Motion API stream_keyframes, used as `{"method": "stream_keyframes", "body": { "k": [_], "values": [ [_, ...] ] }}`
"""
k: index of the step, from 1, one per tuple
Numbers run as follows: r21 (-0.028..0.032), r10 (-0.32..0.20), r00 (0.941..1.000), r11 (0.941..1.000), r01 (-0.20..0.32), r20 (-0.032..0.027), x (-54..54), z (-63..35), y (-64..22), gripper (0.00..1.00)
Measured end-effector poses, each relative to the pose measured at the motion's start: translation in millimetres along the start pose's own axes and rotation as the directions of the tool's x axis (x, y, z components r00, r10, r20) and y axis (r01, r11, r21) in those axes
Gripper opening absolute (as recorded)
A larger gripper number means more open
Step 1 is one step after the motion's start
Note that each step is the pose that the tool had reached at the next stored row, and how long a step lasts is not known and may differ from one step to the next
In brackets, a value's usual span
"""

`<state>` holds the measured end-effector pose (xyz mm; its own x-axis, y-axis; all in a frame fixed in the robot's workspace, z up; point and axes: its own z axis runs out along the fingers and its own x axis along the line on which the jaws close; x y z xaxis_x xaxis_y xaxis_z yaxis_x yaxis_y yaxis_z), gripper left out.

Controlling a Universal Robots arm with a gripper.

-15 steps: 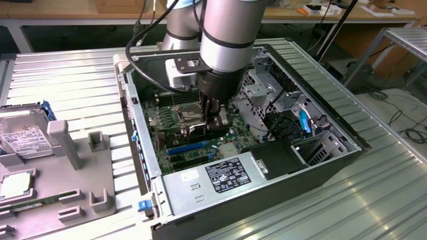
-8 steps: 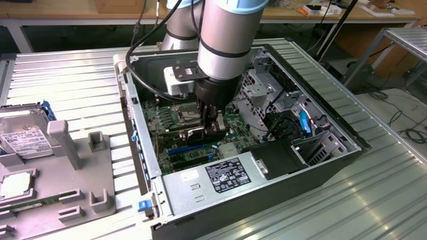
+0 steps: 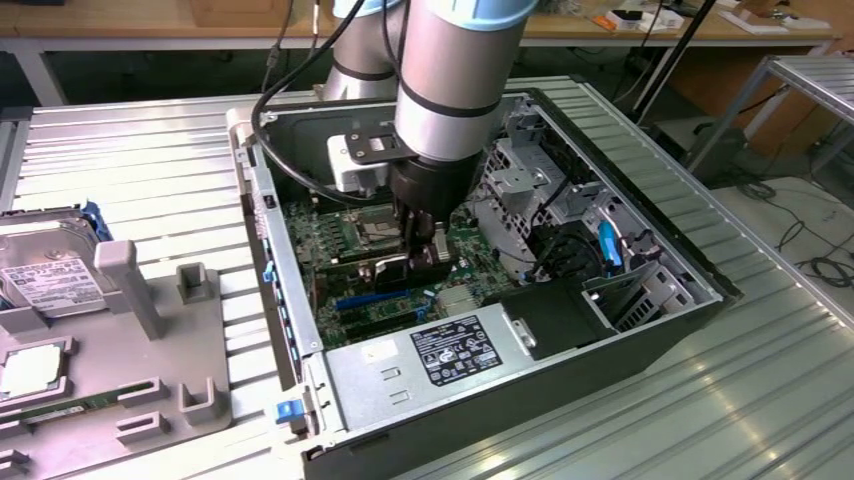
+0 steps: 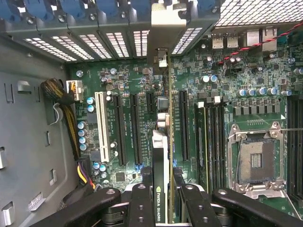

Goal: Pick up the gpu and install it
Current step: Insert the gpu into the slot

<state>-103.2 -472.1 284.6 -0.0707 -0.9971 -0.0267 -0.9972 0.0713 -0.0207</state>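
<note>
My gripper (image 3: 424, 245) is down inside the open computer case (image 3: 667, 300), shut on the gpu (image 3: 380, 270). In the wrist view the gpu (image 4: 161, 137) shows edge-on, standing upright and running along the black expansion slots of the green motherboard (image 4: 128, 75). Its silver end bracket (image 4: 166, 19) sits against the row of rear slot openings. The black fingers (image 4: 142, 198) of the gripper (image 4: 161, 194) clamp both faces of the card at its labelled edge. Whether the card's lower edge is in a slot is hidden.
A white slot (image 4: 100, 127) and the open processor socket (image 4: 255, 161) flank the card. The power supply (image 3: 427, 355) sits at the case's near end. A grey fixture at the exterior view's left holds a hard drive (image 3: 47, 280) and a memory stick (image 3: 67, 410).
</note>
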Motion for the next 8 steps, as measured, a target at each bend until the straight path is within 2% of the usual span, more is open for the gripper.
{"method": "stream_keyframes", "body": {
  "k": [8],
  "values": [
    [0.0001,0.0,1.0,1.0,0.0,0.0001,-5.0,0.3,2.1,0.27]
  ]
}}
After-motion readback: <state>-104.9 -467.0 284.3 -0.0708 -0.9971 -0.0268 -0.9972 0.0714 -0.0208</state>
